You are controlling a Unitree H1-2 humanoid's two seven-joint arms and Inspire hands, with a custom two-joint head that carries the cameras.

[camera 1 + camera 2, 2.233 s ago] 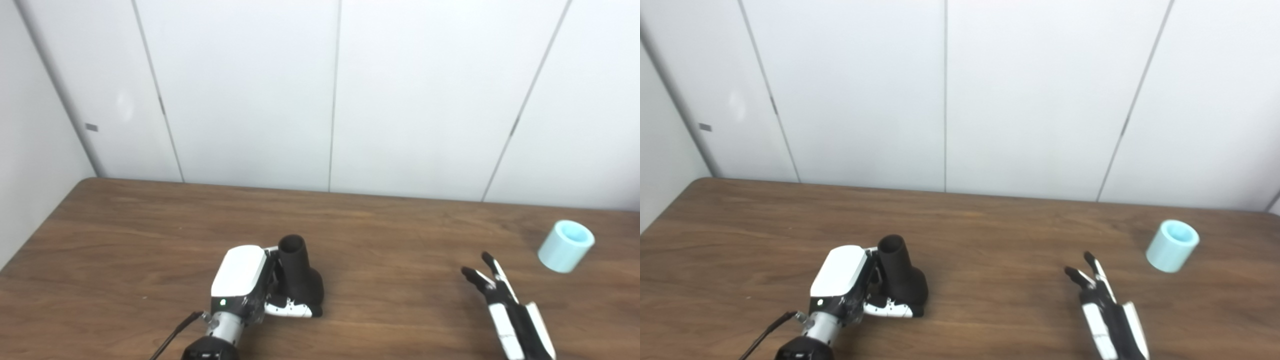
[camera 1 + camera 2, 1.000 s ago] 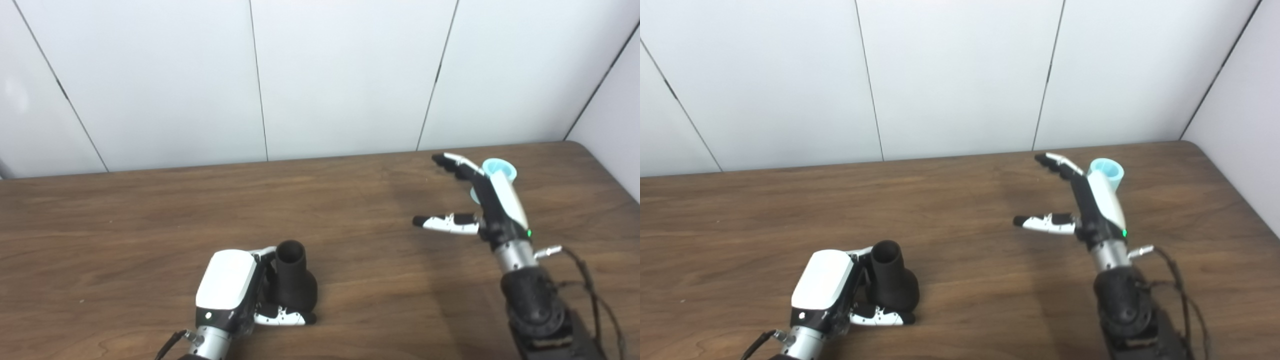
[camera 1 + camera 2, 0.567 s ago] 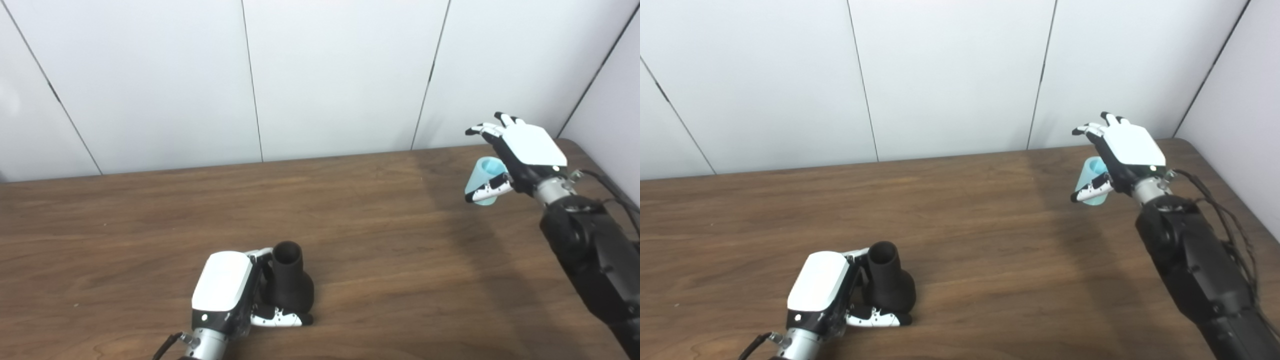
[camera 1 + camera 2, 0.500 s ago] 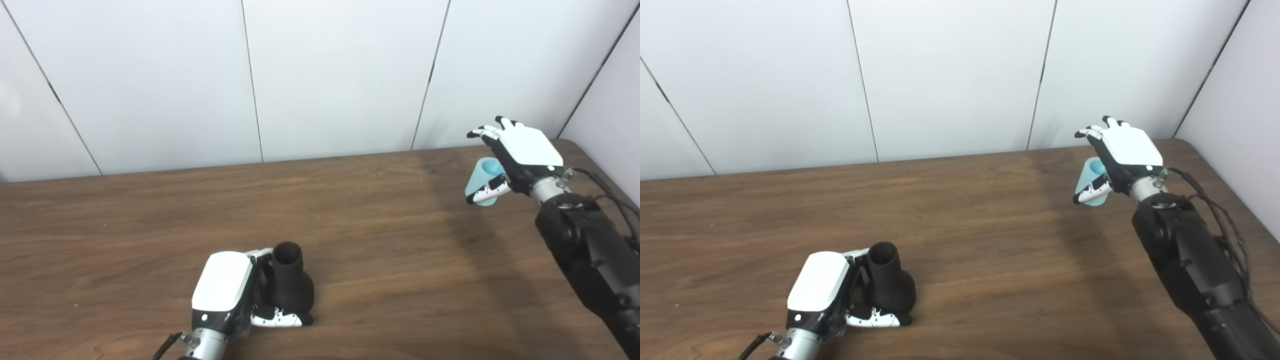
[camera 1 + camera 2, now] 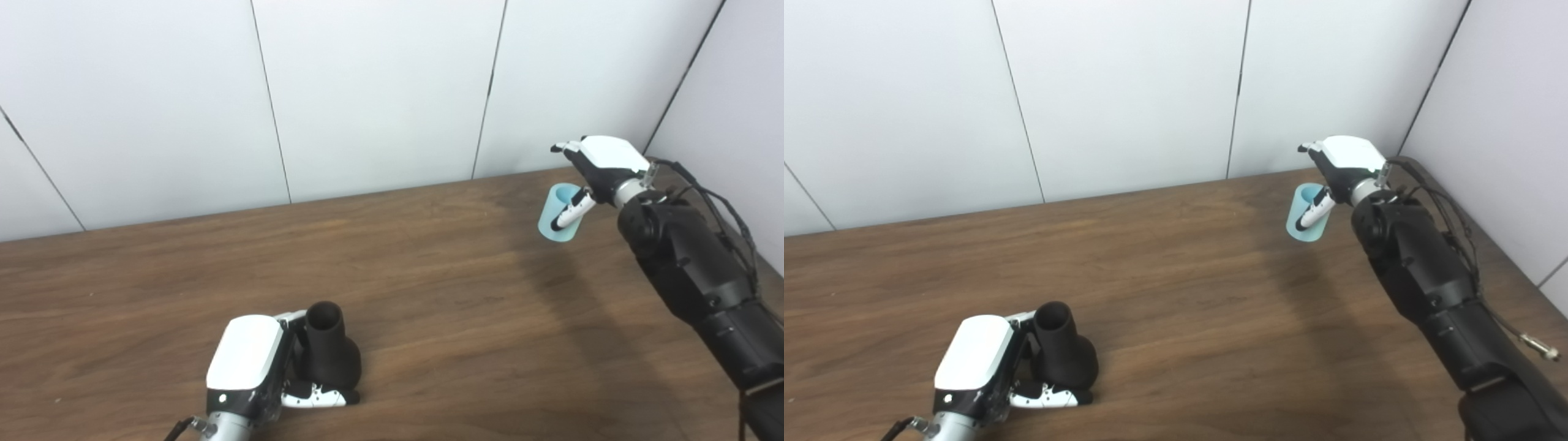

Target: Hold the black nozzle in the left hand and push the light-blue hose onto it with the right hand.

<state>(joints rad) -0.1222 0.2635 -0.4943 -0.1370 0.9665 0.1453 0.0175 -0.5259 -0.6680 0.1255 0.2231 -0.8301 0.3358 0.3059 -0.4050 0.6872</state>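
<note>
The black nozzle (image 5: 327, 358) stands upright on the brown table at the front left, narrow open end up. My left hand (image 5: 257, 367) is shut on the nozzle from its left, thumb across its base. It also shows in the right eye view (image 5: 980, 361), with the nozzle (image 5: 1059, 355). The light-blue hose (image 5: 558, 211), a short tube, is at the far right of the table, also in the right eye view (image 5: 1307, 214). My right hand (image 5: 597, 168) is over the hose, thumb against its front and fingers stretched out above and behind it; the grip is open.
The brown wooden table (image 5: 429, 294) runs to a white panelled wall (image 5: 367, 92) at the back and a wall on the right. My black right forearm (image 5: 698, 275) with loose cables lies over the table's right side.
The camera has panned right. My right hand has moved across to the light-blue hose, thumb now on its front. My left hand and the nozzle have moved a short way together.
</note>
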